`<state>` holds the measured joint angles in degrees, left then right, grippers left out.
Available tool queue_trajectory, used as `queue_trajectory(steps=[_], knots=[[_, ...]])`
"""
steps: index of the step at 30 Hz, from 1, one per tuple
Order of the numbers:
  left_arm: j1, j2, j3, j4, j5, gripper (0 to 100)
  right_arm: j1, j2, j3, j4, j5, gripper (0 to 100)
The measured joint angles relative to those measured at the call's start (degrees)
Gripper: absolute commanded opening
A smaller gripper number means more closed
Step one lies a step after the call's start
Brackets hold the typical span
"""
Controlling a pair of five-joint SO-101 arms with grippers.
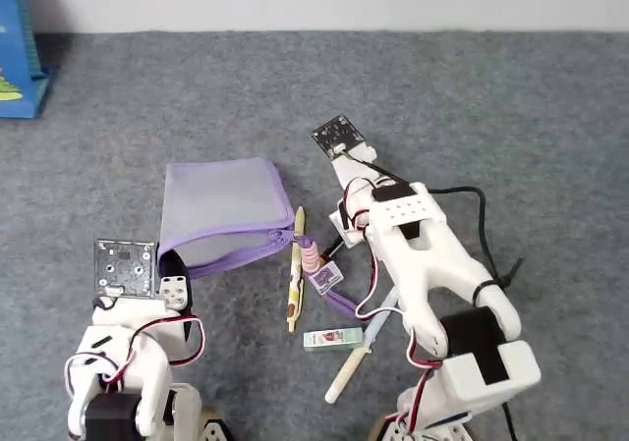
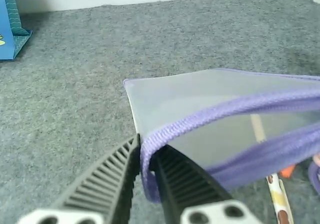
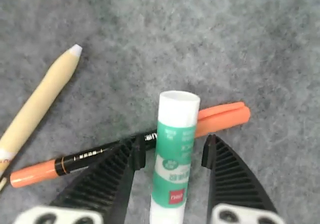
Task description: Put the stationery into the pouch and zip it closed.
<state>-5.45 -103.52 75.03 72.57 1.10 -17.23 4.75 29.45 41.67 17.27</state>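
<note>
Pouch (image 1: 216,205) pinched at one end by the left tool (image 1: 174,264), with a glue stick (image 3: 173,159) between the jaws of the right tool (image 3: 173,145).
The purple pouch is lifted at one end above the grey bench (image 1: 491,97) in front of the left arm, its zip edge gaping. The left tool (image 2: 145,149) is pressed together on that purple edge at the end nearest the arm. The right tool stands spread to either side of the white and green glue stick, with a narrow gap on each side. The glue stick crosses over an orange pen (image 3: 220,116) lying on the bench. A beige pen (image 3: 42,97) rests nearby, apart from both.
</note>
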Motion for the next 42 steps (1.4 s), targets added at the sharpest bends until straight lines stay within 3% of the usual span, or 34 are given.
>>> queue_trajectory(steps=[4,13,18,26,33,42], knots=[[0.0,0.0,0.0,0.0,0.0,1,-0.88,0.26,0.0,-1.67,0.09,0.6],[0.0,0.0,0.09,0.0,0.0,1,-0.62,0.26,-0.09,-1.49,0.18,0.8],[0.0,0.0,0.09,0.0,0.0,1,-0.09,-4.57,-1.14,8.62,0.18,0.8],[0.09,0.0,-3.34,0.0,0.0,1,-0.44,-26.73,-1.67,24.79,-0.26,1.3],[0.18,2.11,-10.64,0.44,0.0,1,-4.31,-45.01,-1.67,31.74,-9.32,3.9],[0.09,26.11,-26.02,0.62,0.97,1,-12.4,-58.46,-1.67,24.62,-20.4,0.7]])
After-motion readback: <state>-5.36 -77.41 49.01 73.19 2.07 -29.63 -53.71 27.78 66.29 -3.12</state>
